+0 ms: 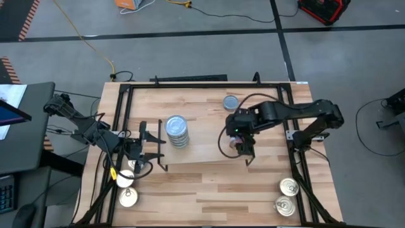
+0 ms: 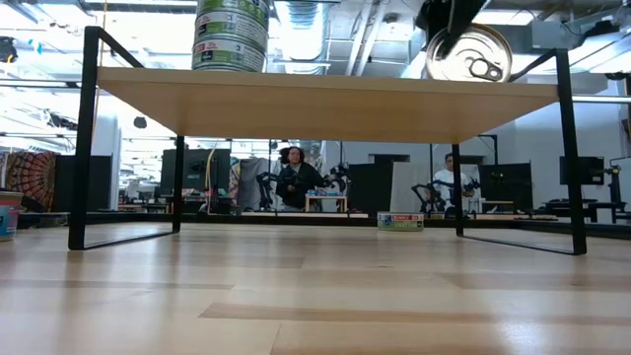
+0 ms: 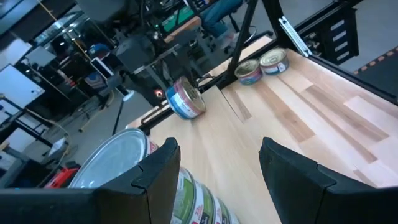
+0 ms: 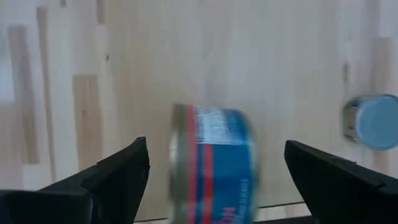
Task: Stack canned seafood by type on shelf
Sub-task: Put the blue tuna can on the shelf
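The right pincer (image 1: 241,146) gapes wide above the shelf (image 1: 202,142), a red-and-blue tin (image 4: 214,165) on edge between its fingers, unheld; it could roll off. The left pincer (image 1: 150,147) waits part-open beside the stack (image 1: 177,130).

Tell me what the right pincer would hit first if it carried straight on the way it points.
The right pincer, jaws wide open, points down at the shelf top. A tin on its edge sits between the fingers, so probably that first, then the wood behind it; depth is hard to judge.

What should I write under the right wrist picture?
Open right tool above a red-and-blue tin standing on edge on the shelf.
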`<state>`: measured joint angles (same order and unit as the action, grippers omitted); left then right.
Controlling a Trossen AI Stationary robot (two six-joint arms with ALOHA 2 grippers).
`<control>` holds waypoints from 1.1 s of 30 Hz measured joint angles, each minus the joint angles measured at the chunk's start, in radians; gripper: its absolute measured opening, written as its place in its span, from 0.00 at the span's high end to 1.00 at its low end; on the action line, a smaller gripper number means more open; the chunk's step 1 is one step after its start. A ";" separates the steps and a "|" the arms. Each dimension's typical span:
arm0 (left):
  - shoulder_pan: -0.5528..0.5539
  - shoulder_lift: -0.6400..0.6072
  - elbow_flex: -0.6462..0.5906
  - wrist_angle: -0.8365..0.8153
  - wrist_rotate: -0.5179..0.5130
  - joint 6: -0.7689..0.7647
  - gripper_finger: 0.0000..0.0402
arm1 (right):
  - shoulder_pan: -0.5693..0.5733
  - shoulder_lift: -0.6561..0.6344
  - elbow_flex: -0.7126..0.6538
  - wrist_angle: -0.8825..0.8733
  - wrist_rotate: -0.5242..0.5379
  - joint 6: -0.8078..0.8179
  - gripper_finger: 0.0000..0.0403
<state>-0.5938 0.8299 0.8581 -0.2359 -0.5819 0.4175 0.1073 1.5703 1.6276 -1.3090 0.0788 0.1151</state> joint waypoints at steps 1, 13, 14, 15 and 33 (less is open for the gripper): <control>0.000 0.000 0.000 0.000 0.000 0.000 0.48 | -0.002 0.006 0.000 -0.009 -0.005 -0.001 0.02; 0.000 0.000 0.000 -0.001 0.000 -0.006 0.48 | -0.026 0.103 0.000 -0.117 -0.142 0.014 0.18; 0.000 0.000 0.000 0.000 0.001 -0.010 0.48 | -0.033 0.106 0.000 -0.119 -0.166 0.009 0.22; 0.000 0.000 0.000 0.002 0.005 -0.012 0.48 | -0.041 0.106 0.000 -0.119 -0.192 -0.002 0.27; 0.000 0.000 0.000 0.003 0.096 -0.018 0.48 | -0.316 0.134 0.000 0.123 -0.676 -0.011 0.45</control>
<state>-0.5941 0.8301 0.8581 -0.2326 -0.4856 0.3998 -0.2084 1.7040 1.6272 -1.1861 -0.5969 0.1037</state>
